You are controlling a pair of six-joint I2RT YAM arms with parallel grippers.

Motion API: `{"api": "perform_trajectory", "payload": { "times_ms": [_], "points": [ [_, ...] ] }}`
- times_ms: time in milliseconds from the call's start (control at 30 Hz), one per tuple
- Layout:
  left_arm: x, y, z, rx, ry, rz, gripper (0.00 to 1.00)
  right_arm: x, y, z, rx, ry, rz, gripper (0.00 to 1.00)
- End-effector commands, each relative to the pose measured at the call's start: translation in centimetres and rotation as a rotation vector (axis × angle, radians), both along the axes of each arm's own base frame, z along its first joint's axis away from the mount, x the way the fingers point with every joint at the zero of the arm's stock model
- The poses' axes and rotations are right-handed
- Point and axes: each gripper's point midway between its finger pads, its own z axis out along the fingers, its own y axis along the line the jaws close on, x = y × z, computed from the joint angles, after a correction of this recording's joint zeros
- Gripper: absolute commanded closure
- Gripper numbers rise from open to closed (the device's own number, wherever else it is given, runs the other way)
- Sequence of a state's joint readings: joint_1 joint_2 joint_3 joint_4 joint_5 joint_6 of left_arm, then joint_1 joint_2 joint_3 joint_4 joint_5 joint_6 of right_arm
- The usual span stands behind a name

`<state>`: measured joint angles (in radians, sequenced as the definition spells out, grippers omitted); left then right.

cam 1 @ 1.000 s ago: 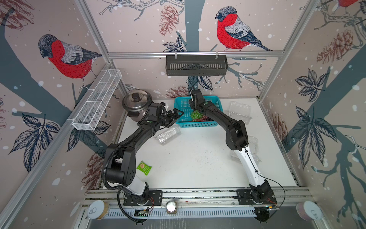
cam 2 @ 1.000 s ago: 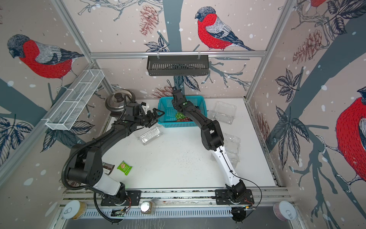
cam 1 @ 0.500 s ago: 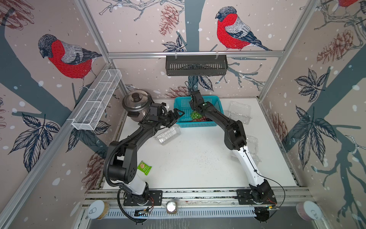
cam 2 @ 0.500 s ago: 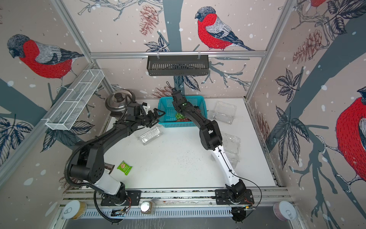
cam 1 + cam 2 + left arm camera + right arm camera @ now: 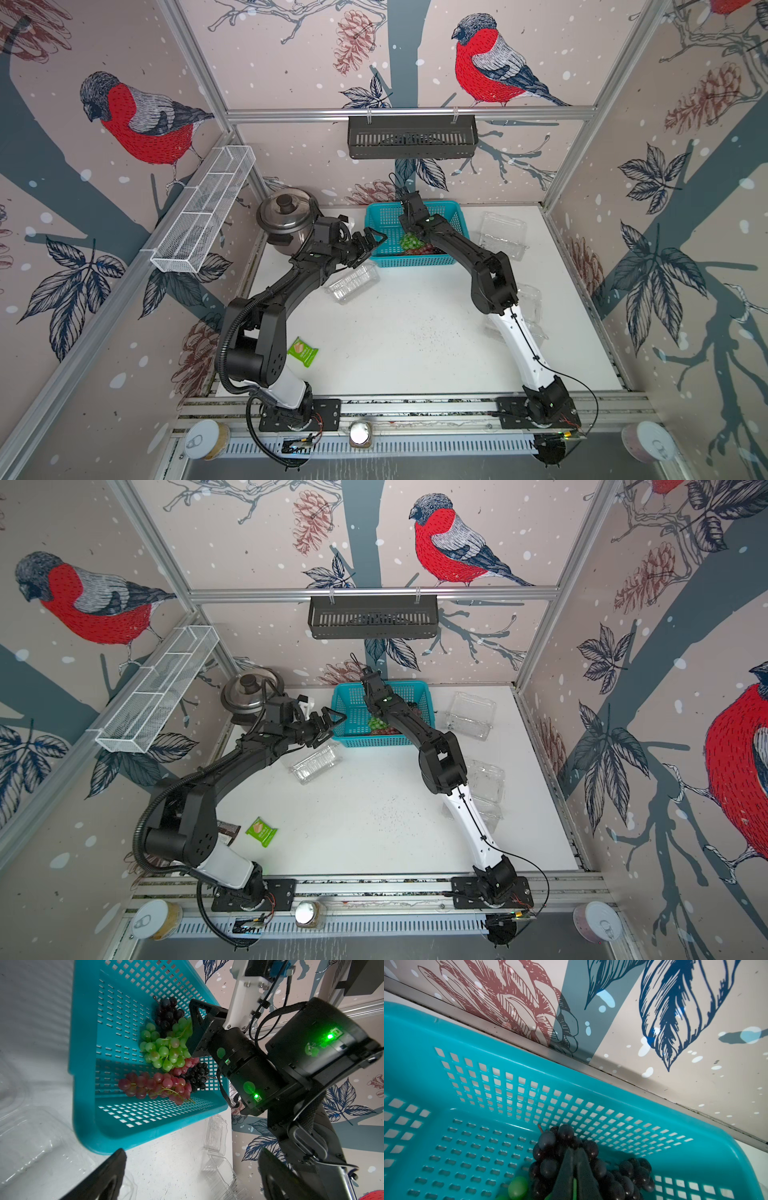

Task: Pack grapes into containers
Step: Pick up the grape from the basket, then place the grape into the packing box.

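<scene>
Green packet (image 5: 304, 352), print unreadable, right hand (image 5: 574, 1153) closed over dark grapes (image 5: 548, 1140)

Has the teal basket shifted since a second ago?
No. In a top view the teal basket sits where it was, with the same gap to the steel pot beside it.

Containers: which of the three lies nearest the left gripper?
The container beside the left gripper, at the teal basket's corner; the other two lie by the right arm.
</scene>
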<state>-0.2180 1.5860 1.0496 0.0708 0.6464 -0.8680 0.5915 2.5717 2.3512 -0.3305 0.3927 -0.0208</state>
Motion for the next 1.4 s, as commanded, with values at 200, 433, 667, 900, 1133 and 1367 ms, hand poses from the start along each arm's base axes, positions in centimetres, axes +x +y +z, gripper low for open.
{"api": "perform_trajectory", "payload": {
  "times_ms": [200, 433, 667, 900, 1133, 1367],
  "points": [
    [-0.2, 0.1, 1.4, -0.012, -0.042, 0.009, 0.02, -0.2, -0.9, 5.3, 0.094, -0.046, -0.029, 0.96],
    [-0.7, 0.1, 1.7, -0.015, -0.047, 0.011, 0.02, -0.8, -2.1, 7.7, 0.244, -0.005, -0.018, 0.99],
    [-1.1, 0.3, 2.5, -0.003, -0.064, 0.014, 0.02, -1.6, -3.3, 10.2, 0.384, 0.045, 0.000, 1.00],
    [-2.1, 1.6, 4.1, 0.046, -0.099, 0.039, 0.02, -4.4, -2.7, 14.7, 0.474, 0.041, 0.065, 1.00],
    [-4.2, 6.1, 1.9, -0.012, -0.034, 0.135, 0.02, -9.4, 0.2, 19.2, 0.575, 0.012, 0.162, 1.00],
    [-7.0, 6.7, 0.8, -0.042, -0.014, 0.142, 0.02, -14.6, 4.9, 21.4, 0.675, 0.034, 0.266, 1.00]
  ]
}}
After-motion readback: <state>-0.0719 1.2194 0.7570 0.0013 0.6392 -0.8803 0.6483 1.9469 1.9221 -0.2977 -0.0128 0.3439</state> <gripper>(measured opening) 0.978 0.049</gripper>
